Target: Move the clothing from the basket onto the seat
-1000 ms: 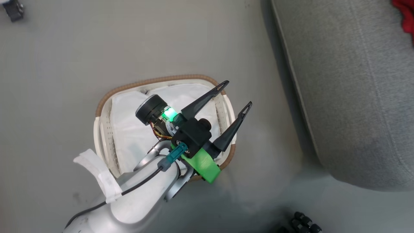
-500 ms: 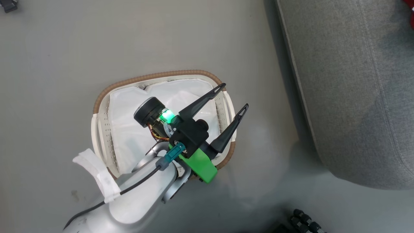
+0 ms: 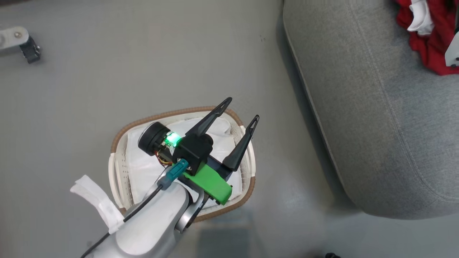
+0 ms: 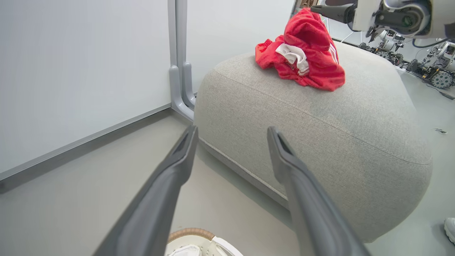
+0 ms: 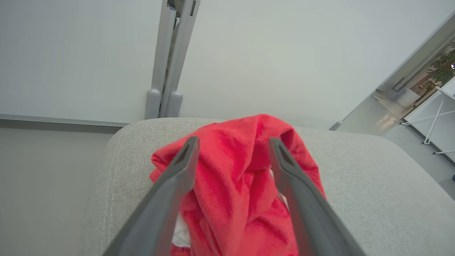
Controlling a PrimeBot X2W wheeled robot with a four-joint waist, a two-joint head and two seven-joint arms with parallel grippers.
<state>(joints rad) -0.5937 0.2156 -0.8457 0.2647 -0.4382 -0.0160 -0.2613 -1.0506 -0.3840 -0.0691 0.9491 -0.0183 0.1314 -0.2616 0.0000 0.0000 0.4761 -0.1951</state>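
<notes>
The red clothing [image 3: 432,43] with white trim lies bunched at the far end of the grey seat [image 3: 376,125]. My right gripper [image 5: 233,140] is open just above it, and a raised fold of the clothing [image 5: 241,167] stands loose between its fingers. From the left wrist view the clothing [image 4: 305,60] sits on the seat [image 4: 320,121] with my right gripper [image 4: 321,10] at its top. The white basket [image 3: 143,121] with a brown rim stands on the floor, showing only its white liner. My left gripper [image 3: 243,108] hangs open and empty over the basket's right side.
A castor foot [image 3: 21,41] stands on the floor at the far left. A white wall panel with a grey post [image 4: 179,71] runs behind the seat. Other machines [image 4: 433,67] stand beyond it. A white shoe [image 4: 450,227] shows at the right edge.
The head camera has shifted, bringing more of the clothing on the seat into view. My right gripper has opened. My left gripper stays open over the basket.
</notes>
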